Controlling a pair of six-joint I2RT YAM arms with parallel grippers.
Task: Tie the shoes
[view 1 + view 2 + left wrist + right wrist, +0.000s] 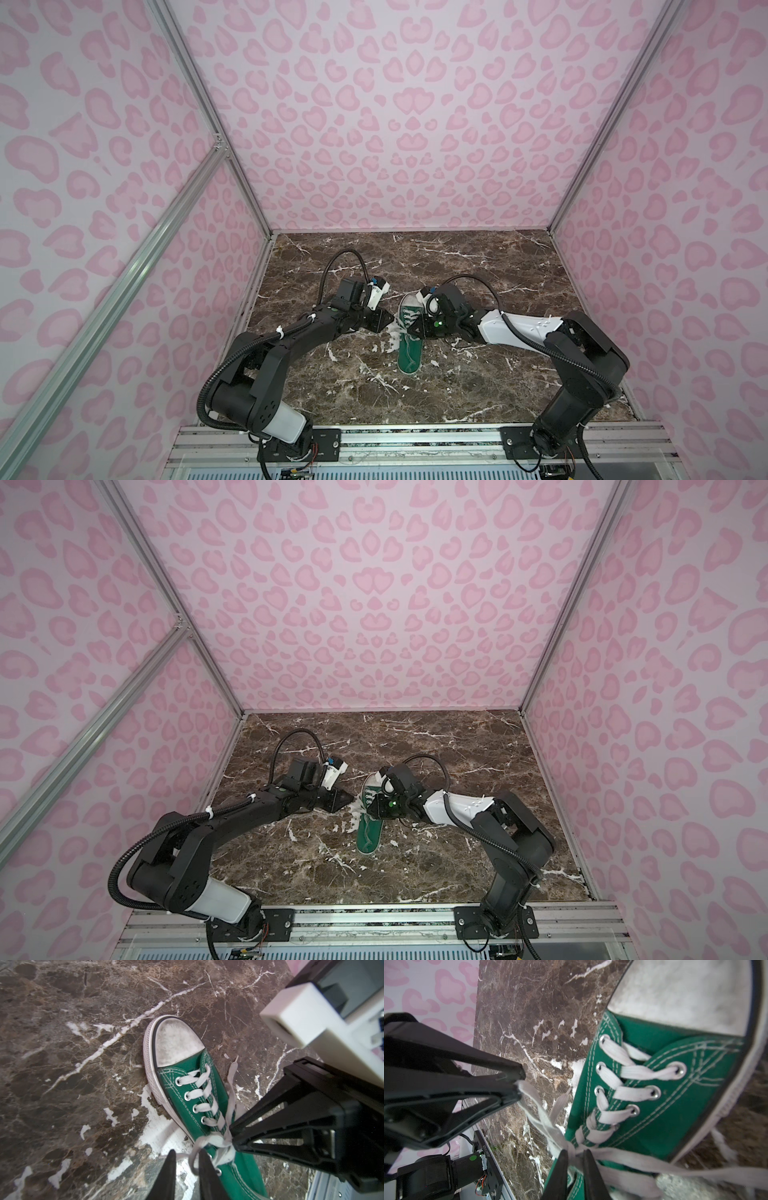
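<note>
One shoe in both top views, at about the middle of the worktop, toe toward the far edge, heel toward the near edge. Two grippers at its laced part: left gripper from the left side, right gripper from the right, tips close together.

Same one shoe, same two grippers, flanking the lacing.

Left wrist view: two black fingers of the left gripper, a narrow gap between them, a loop of lace in that gap. One loose lace end beside the shoe's far flank. Right gripper pinched tight on the lace at the crossing over the tongue.

Right wrist view: two fingers of the right gripper nearly together, lace clamped between. Left gripper closed on one lace strand, off the shoe's side, above bare worktop.
</note>
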